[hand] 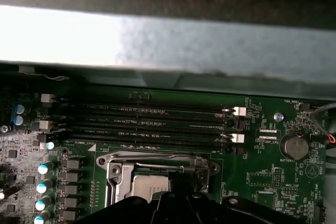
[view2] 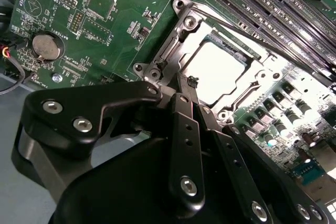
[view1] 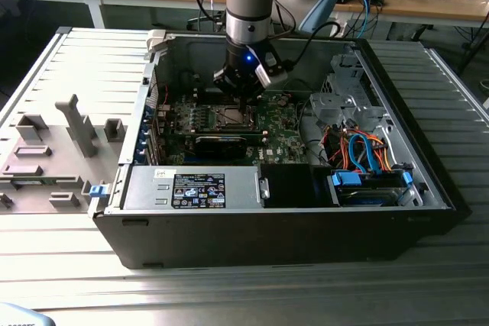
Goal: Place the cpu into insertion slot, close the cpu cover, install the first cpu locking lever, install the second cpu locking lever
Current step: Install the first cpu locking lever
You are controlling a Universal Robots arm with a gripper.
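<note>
The cpu [view2: 214, 72] is seated in the insertion slot [hand: 157, 182], with the cpu cover [view2: 181, 40] lowered over it. The end effector [view2: 185, 85], fingers pressed together, is poised at the socket's edge, with nothing in hand; a steady, well-aimed press is called for.

The exterior view looks down from in front of and above the open computer case [view1: 306, 219], far enough back to take in the whole case. Both wrist views sit close above the green circuit board [view2: 105, 40] inside that case. The second wrist view looks past the gripper [view2: 185, 83] at the insertion slot [view2: 215, 72]. The first wrist view faces across that insertion slot [hand: 152, 182] toward the memory slots [hand: 152, 124] and the case wall. Both share the slot.
</note>
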